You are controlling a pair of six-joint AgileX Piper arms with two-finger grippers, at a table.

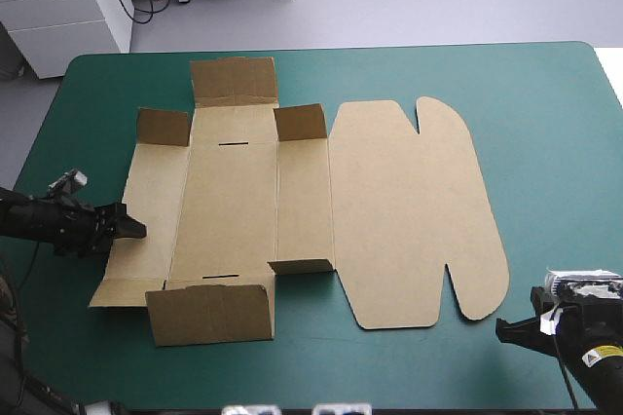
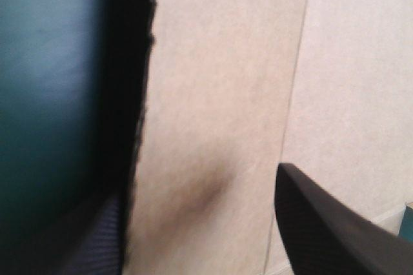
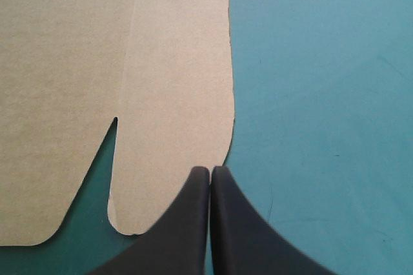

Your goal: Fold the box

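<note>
The brown box lies as a cut sheet in the middle of the table, and its far flap, near flap and small corner flaps are tilted up. The rounded lid lies flat on the right. My left gripper is at the sheet's left edge. It is open, and the edge of the left panel runs between its fingers. My right gripper hangs shut off the lid's near right corner. Its tip is above the table, near the rounded lid ear.
Teal-green cover shows as a broad strip right of the lid and narrower strips along the table's front and left edges. The rounded far right corner of the table is in sight.
</note>
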